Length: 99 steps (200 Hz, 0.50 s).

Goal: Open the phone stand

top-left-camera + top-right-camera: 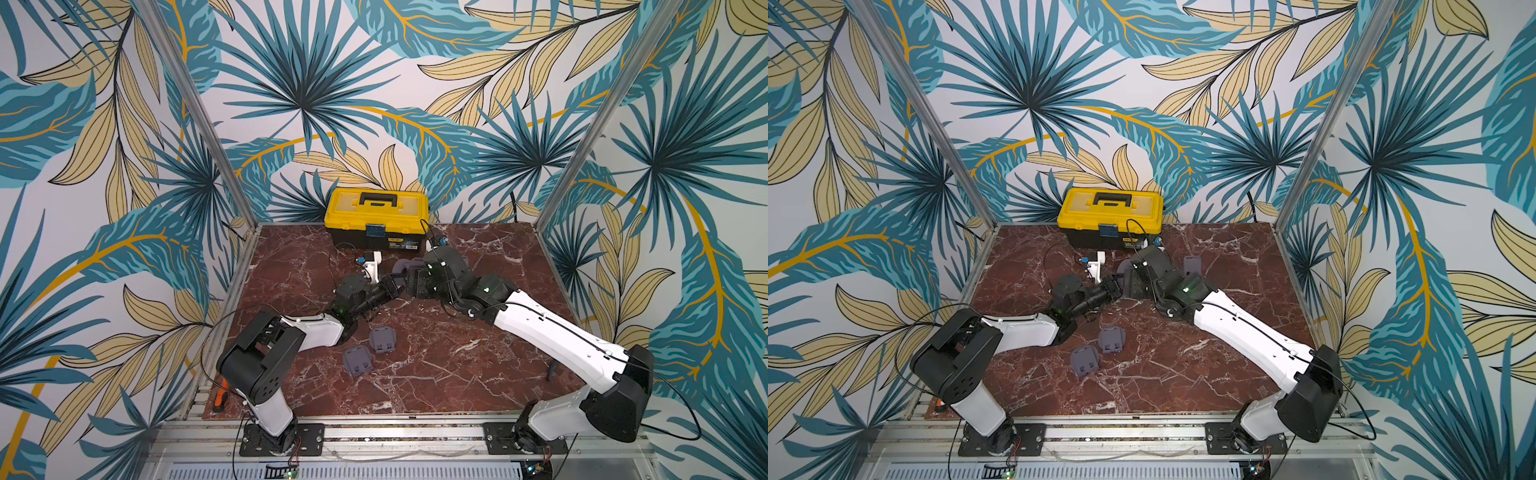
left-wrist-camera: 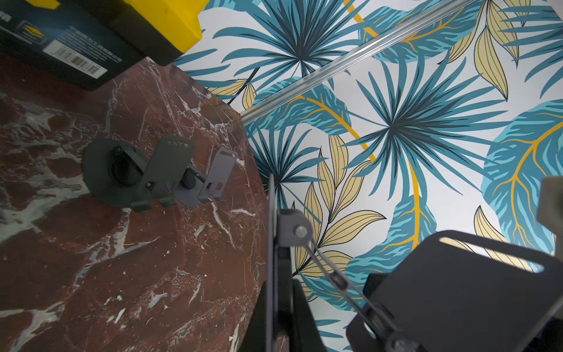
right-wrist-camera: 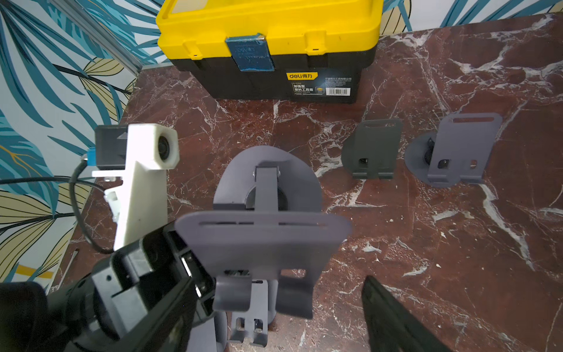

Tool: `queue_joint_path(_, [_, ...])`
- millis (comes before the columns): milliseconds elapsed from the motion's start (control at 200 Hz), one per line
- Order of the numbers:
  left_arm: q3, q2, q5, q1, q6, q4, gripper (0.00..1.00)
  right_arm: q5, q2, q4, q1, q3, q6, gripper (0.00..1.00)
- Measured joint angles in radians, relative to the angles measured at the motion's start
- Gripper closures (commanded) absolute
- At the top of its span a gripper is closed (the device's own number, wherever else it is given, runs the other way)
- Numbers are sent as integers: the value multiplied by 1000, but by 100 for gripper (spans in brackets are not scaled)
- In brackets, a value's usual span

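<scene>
1. Front edge, left side: an orange-handled screwdriver (image 1: pixel 220 399) lies on the red marble-pattern table top (image 1: pixel 457 365).
2. Near part of the table: a folded grey stand (image 1: pixel 357 360) and a second folded stand (image 1: pixel 383 338) lie flat, just beside each other, close to the left arm. A small dark tool (image 1: pixel 552 370) stands near the right edge, well apart from them.
3. Centre of the table: the phone stand (image 3: pixel 262 240) sits between the two grippers. It is partly unfolded, with its support plate raised off the round base on the hinged arm.
4. The left gripper (image 1: pixel 392 286) is clenched on a thin edge of this stand; the left wrist view shows that edge caught between the jaws.
5. The right gripper (image 1: pixel 409 279) is released. Its two fingers stand clear of the plate, one on each side of it.
6. Beyond the centre, towards the right: a dark grey stand (image 3: pixel 373 149) and a light grey stand (image 3: pixel 454 152) stand opened, near each other but apart.
7. Back edge: a yellow-and-black toolbox (image 1: pixel 376 216), lid down, against the wall.
</scene>
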Motion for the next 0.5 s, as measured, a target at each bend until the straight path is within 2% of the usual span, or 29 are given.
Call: queue_joint_path(496, [0,0,2,-2,0,4,100,-32,58,5,-2,51,-15,30])
